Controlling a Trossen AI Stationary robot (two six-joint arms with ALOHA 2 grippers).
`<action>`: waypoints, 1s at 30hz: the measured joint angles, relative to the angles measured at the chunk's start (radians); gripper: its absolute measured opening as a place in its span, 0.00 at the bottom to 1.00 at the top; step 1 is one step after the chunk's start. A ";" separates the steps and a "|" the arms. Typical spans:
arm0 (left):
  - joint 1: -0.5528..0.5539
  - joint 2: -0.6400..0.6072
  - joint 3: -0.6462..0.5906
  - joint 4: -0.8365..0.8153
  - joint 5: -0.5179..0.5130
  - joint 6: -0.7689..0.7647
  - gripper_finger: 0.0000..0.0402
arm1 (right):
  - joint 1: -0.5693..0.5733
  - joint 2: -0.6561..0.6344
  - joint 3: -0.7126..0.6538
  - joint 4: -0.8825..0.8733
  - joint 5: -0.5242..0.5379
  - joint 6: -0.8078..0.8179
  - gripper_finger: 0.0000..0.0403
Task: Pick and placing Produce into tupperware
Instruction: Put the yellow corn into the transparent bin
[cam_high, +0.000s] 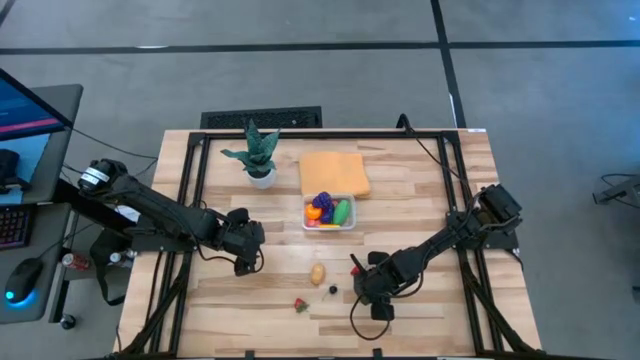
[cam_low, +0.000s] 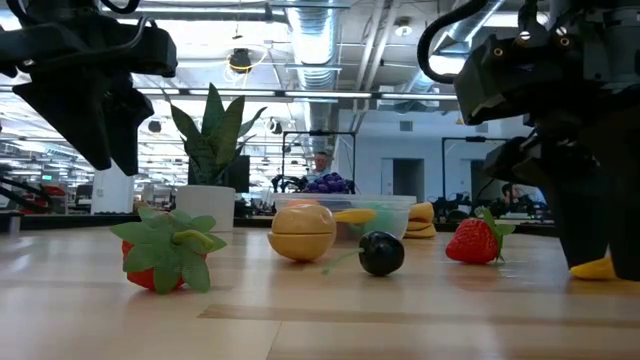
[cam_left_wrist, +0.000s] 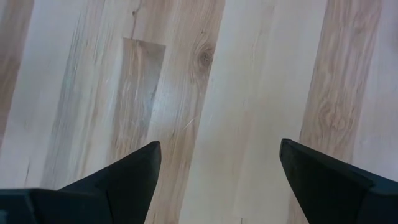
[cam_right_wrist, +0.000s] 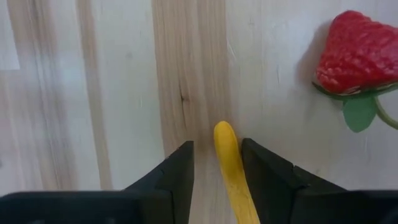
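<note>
Right claw (cam_right_wrist: 216, 165) straddling slim yellow banana (cam_right_wrist: 233, 171) lower centre, not visibly gripping it, glossy red strawberry (cam_right_wrist: 357, 53) upper right, left claw (cam_left_wrist: 217, 168) released over bare worktop (cam_left_wrist: 249, 74)

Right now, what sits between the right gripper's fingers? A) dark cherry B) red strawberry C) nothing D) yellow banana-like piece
D: in the right wrist view the slim yellow piece lies between the right gripper fingers, which flank it closely; the strawberry lies off to the side on the table.
</note>
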 joint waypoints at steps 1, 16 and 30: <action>0.000 0.000 0.000 0.001 -0.004 0.000 0.80 | 0.000 0.000 0.000 -0.001 0.000 0.000 0.31; 0.000 0.000 0.000 0.010 -0.023 0.005 0.80 | -0.001 -0.005 -0.004 -0.007 0.000 0.013 0.17; 0.000 0.000 0.000 0.020 -0.048 0.026 0.80 | 0.005 -0.083 -0.007 -0.074 0.011 0.118 0.05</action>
